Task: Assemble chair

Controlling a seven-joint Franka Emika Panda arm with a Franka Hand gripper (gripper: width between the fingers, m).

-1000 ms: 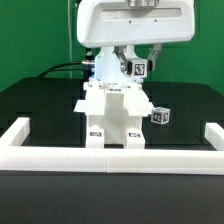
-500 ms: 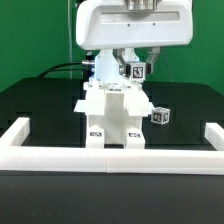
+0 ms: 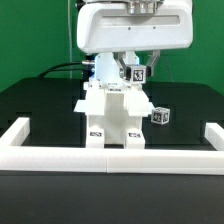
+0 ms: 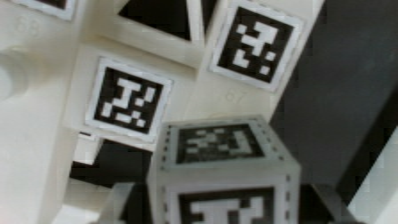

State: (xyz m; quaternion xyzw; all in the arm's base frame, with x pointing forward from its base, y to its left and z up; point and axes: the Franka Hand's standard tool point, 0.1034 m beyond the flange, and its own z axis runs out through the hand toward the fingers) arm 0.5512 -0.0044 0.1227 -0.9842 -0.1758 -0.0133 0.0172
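Observation:
The part-built chair (image 3: 110, 115), a stack of chunky white tagged pieces, stands upright against the low barrier wall (image 3: 110, 157). Just above its top, toward the exterior view's right, my gripper (image 3: 136, 72) is shut on a small white tagged piece (image 3: 139, 69). In the wrist view that tagged piece (image 4: 222, 150) sits between my gripper's (image 4: 222, 208) dark fingers, close in front of the chair's tagged slabs (image 4: 134, 95). Where the piece's lower end meets the chair is hidden.
Another small white tagged piece (image 3: 159, 116) lies on the black table (image 3: 190, 105) beside the chair, on the exterior view's right. The barrier wall's side arms (image 3: 14, 130) run along both edges. The arm's white body (image 3: 135, 25) hangs above the chair.
The wrist and the held piece have drifted very slightly downward. The grip is unchanged and the chair has not moved.

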